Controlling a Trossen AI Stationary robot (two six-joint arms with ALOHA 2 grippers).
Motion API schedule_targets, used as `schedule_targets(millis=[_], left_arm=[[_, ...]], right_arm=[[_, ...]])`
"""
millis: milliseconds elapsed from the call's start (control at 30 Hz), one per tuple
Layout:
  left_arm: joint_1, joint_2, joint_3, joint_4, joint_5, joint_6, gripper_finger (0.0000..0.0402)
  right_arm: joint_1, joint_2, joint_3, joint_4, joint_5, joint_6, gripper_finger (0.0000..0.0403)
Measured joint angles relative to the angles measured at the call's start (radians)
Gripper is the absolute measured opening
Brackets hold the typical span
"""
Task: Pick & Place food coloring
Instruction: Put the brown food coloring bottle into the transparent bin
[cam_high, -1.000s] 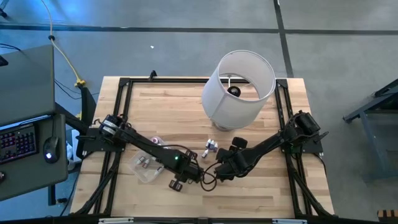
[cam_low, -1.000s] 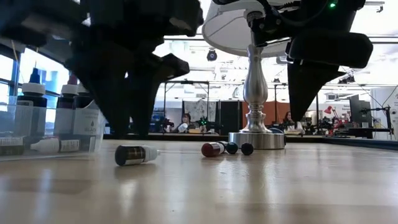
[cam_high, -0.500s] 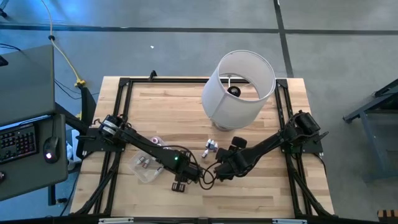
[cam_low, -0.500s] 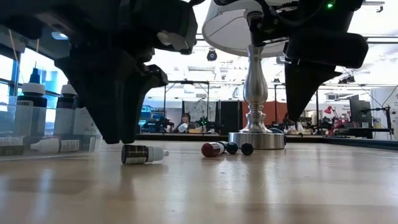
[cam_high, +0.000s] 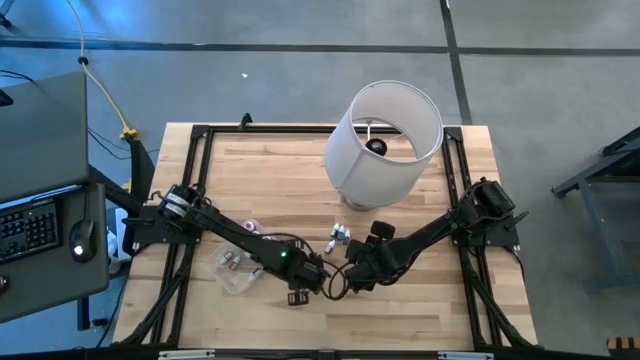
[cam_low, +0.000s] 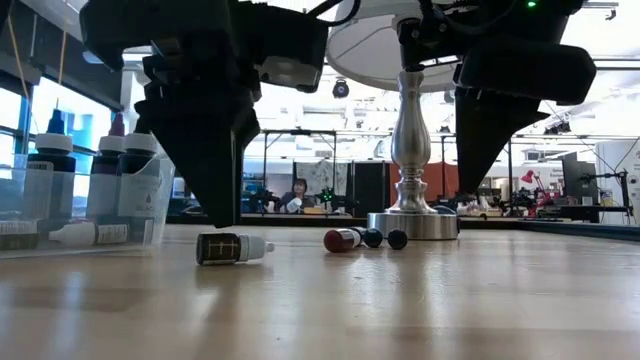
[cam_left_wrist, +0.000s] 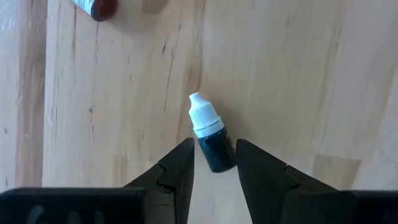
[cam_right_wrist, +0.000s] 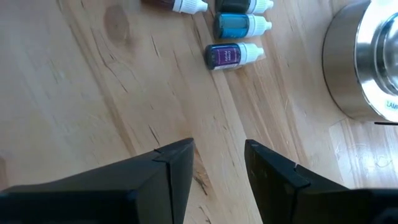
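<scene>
A dark food coloring bottle with a white cap (cam_left_wrist: 208, 134) lies on its side on the wooden table (cam_high: 400, 300). My left gripper (cam_left_wrist: 214, 165) hangs open just above its base end, pointing down, one finger on either side and clear of it, as the low view shows (cam_low: 225, 215). Several more bottles (cam_right_wrist: 233, 56) lie in a cluster near the lamp's base (cam_low: 365, 239). My right gripper (cam_right_wrist: 217, 165) stands open above bare wood, short of that cluster. More bottles (cam_low: 50, 170) stand in the clear tub (cam_high: 232, 270).
A lamp with a big white shade (cam_high: 385, 145) and a metal base (cam_right_wrist: 367, 62) stands near the back of the table, just right of the middle. Another bottle end (cam_left_wrist: 99, 7) shows beyond the left gripper. A black frame (cam_high: 200, 135) runs round the table's edges.
My left gripper has rolled about its own pointing line above the dark bottle, staying in place; its fingers now straddle the bottle's base end. My right arm has kept still.
</scene>
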Motion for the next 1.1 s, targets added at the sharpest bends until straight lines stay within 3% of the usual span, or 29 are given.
schedule_targets(millis=[333,633,967,1100], left_arm=[[0.006,0.0,0.0,0.027,-0.003,-0.011,0.0115],[0.025,0.074,0.007,0.064,0.04,-0.03,0.0115],[0.026,0.082,0.003,0.065,0.039,0.075,0.0115],[0.025,0.071,0.001,0.059,0.039,0.098,0.0098]], right_arm=[[0.0,0.0,0.0,0.0,0.0,0.001,0.0137],[0.0,0.0,0.0,-0.003,-0.003,0.001,0.0138],[0.0,0.0,0.0,0.0,-0.002,0.0,0.0137],[0.0,0.0,0.0,-0.009,-0.006,0.0,0.0137]])
